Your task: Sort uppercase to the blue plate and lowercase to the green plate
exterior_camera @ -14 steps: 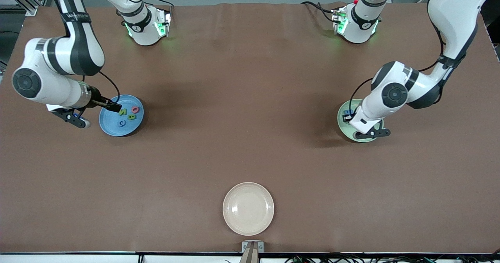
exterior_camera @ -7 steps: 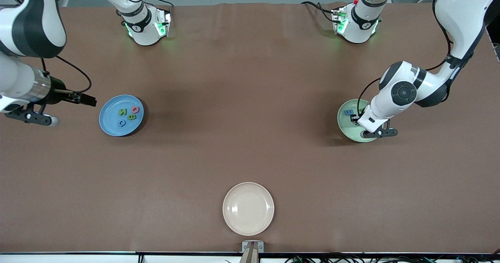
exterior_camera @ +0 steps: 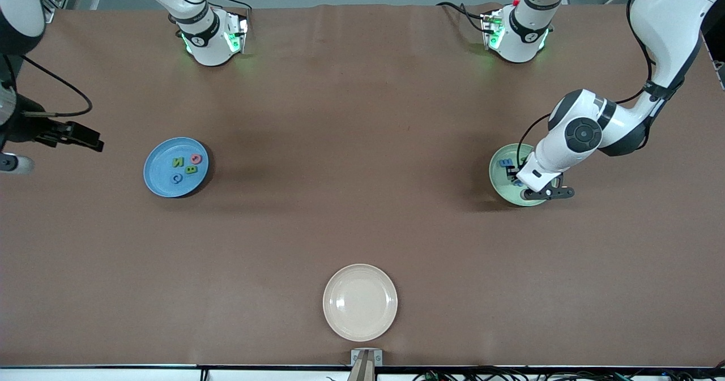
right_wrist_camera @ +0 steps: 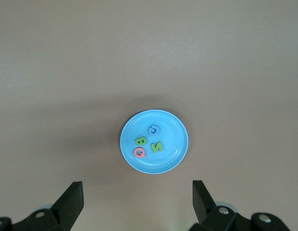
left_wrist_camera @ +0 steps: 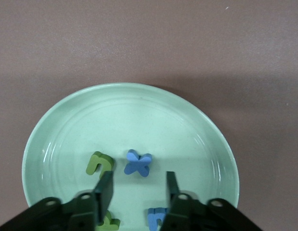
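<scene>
My left gripper [left_wrist_camera: 137, 185] hangs low over the green plate [left_wrist_camera: 197, 120], fingers parted with nothing between them, so I judge the last lowercase piece is just let go. To finish this well, I'd lift straight up before swinging away, so the fingers don't clip the blue x [left_wrist_camera: 138, 163] or the green hooked letter [left_wrist_camera: 99, 163] just beside them. My right gripper [right_wrist_camera: 137, 202] is still moving away, wide open and empty, high over the table toward the right arm's end, clear of the blue plate [exterior_camera: 158, 185]. The left wrist view gives me four letters on the green plate, including a blue piece [left_wrist_camera: 157, 216] and a green one [left_wrist_camera: 109, 222] partly hidden by the fingers; from the front the arm covers most of that plate. The front view alone shows the cream plate [exterior_camera: 360, 302], empty, nearest the camera.
</scene>
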Available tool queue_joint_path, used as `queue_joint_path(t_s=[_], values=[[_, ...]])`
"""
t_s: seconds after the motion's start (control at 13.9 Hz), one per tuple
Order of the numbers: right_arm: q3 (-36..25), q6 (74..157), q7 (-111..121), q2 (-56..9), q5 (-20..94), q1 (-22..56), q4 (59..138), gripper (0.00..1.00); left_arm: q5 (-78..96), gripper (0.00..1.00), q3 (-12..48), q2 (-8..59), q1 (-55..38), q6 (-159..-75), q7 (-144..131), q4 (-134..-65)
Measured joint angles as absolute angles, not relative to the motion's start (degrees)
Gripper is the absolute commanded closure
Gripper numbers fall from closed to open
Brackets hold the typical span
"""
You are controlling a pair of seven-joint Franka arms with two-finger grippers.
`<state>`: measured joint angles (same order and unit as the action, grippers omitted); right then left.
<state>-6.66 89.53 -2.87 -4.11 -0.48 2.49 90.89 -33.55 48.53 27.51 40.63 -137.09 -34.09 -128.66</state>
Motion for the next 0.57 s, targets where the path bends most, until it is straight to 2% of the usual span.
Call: queue_joint_path(t_s=[0.22, 0.57], values=[[-6.7, 89.2, 1.3, -4.7, -0.5, -0.3, 90.4, 0.00, -33.6, 0.00, 48.5, 27.5, 40.6, -137.0, -34.1, -128.2], [-6.5, 89.3, 2.1, -5.2, -0.5, -0.5, 90.2, 0.00, -33.6, 0.00, 48.5, 27.5, 40.7, -134.9, -34.2, -126.0]])
